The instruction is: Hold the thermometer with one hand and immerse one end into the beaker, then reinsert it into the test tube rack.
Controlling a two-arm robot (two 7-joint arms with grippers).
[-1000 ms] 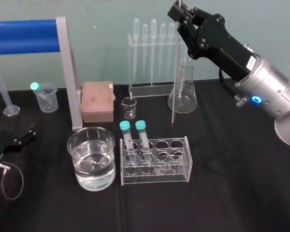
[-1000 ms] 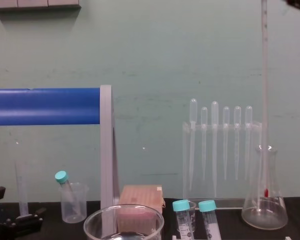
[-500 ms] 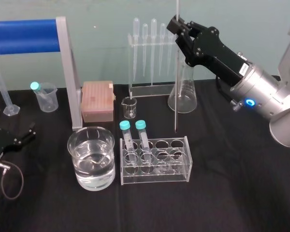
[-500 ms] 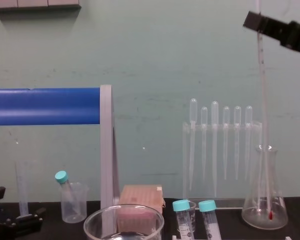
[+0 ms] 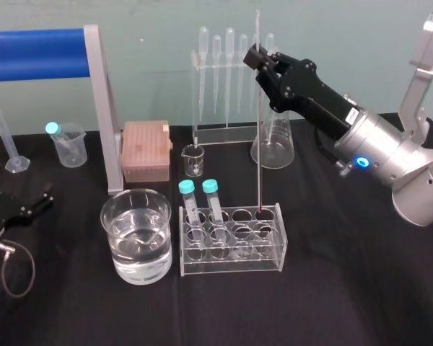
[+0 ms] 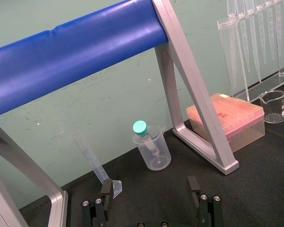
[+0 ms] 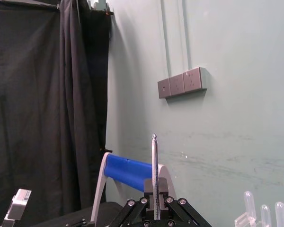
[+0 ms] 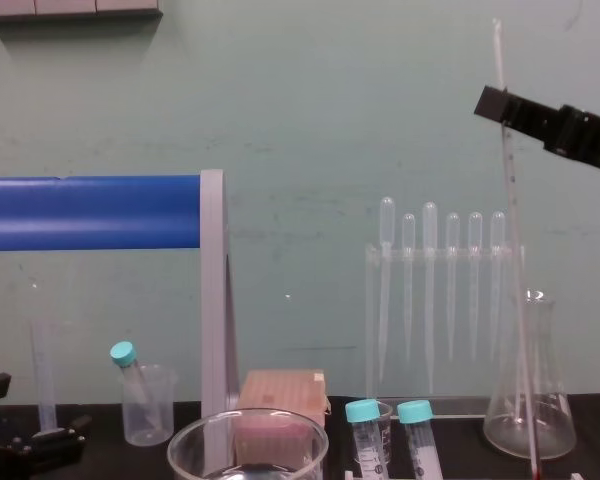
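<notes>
**Head view.** The thermometer (image 5: 259,137) is being held near its upper end by the right hand (image 5: 258,59), with the fingers clamped on the glass. Its red tip is being held at the right-end hole of the back row of the test tube rack (image 5: 231,259). Whether the tip is already inside the hole cannot be told. The beaker (image 5: 123,274), part-filled with clear liquid, is standing just beside the rack, on the robot's left. The left hand (image 5: 25,209) is parked at the near left of the counter (image 5: 346,288).

**Left wrist view.** The left hand (image 6: 150,201) is being shown with its fingers apart and nothing between them.

**Right wrist view.** The thermometer (image 7: 154,175) is being gripped between the closed fingers of the right hand (image 7: 155,208), with a short length of rod standing above them.

**Chest view.** The thermometer (image 8: 510,250) is being carried at a slight lean, its top toward the robot's left. It is crossing in front of the conical flask (image 8: 555,425), with the right hand (image 8: 495,104) high on the rod.

**Handling note (judgement).** Reinsertion appears to be the step in hand. Because the rod is being gripped far from its tip, the tip is likely to sway. The rod is best brought upright and centred over the hole, then lowered slowly. The clamp is best kept on until the tip is seated.
</notes>
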